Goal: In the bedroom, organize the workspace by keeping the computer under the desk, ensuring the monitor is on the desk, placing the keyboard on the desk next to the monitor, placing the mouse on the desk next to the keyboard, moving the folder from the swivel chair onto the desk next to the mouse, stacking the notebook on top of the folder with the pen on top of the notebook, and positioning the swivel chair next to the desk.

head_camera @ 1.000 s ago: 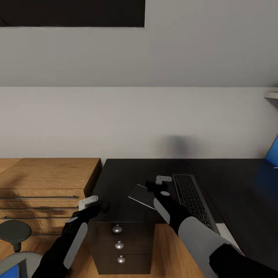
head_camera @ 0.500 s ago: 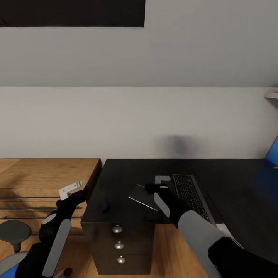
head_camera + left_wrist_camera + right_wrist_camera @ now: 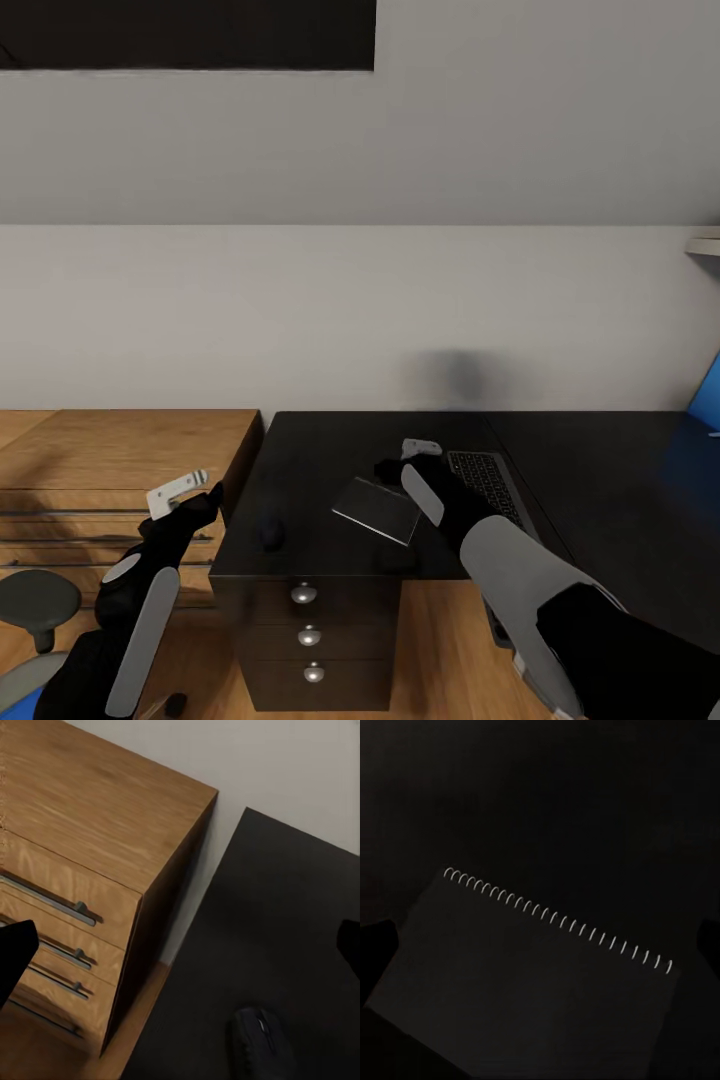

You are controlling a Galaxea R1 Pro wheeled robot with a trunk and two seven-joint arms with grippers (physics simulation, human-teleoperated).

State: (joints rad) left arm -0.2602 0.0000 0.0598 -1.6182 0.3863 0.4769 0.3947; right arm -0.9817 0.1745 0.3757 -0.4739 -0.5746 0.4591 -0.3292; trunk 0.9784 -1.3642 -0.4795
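Notebook, thin dark grey spiral-bound slab (image 3: pixel 377 509), mouse (image 3: pixel 270 528), keyboard (image 3: pixel 487 486) on glossy black tabletop (image 3: pixel 320 450); we judge folder-stacking pending. Both end effectors (image 3: pixel 178 492) (image 3: pixel 421 447) spread, empty.

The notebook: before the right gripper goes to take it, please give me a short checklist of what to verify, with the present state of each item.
1. Notebook lies flat on the desk, nothing on top of it: ok.
2. Right gripper is near the notebook, above its far edge: ok.
3. Right gripper is open: ok.
4. Keyboard is apart from the notebook, so the grasp should not push it: ok.
5. Mouse is on the desk, away from the notebook: ok.
6. Left gripper is off to the side, over the wooden cabinet, out of the way: ok.
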